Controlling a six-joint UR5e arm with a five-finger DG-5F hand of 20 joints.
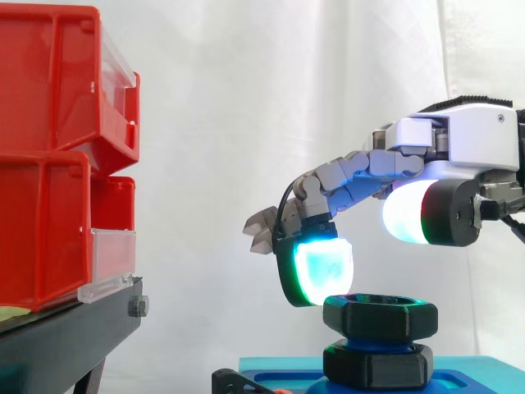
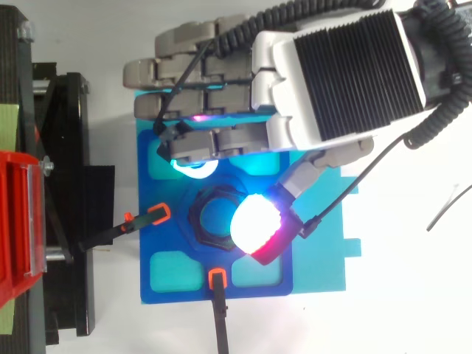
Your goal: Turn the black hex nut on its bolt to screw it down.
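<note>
Plainly, you are at the approach step: the nut (image 1: 379,314) is not yet gripped. It sits high on the blue bolt (image 2: 212,220), but from the side only a thin band of thread shows between it and the black hex piece (image 1: 377,367) below. So I judge that only a little of the screwing down remains to be done. The bolt stands on a blue base (image 2: 173,276), with orange-tipped clamps (image 2: 147,219) bearing on its edges. The red bins (image 1: 49,98) stand well apart and play no part.

The hand (image 1: 459,135) is loosely spread, its fingers bowed downward and holding nothing. From the side, a cyan finger pad (image 1: 321,264) hangs at the nut's upper left corner, and you cannot tell whether it touches. The white thumb pad (image 2: 254,223) lies over the nut's right side as seen from above. The side view shows it clearly higher than the nut and apart from it.

Next, you likely need to bring the hand down until thumb and finger pad are level with the nut's flats on opposite sides. Then close them across it. Keep the pinch centred on the bolt, so the turn spins the nut and does not push it sideways. Turn in the tightening direction, probably clockwise from above. Expect to let go and take a fresh grip several times.
</note>
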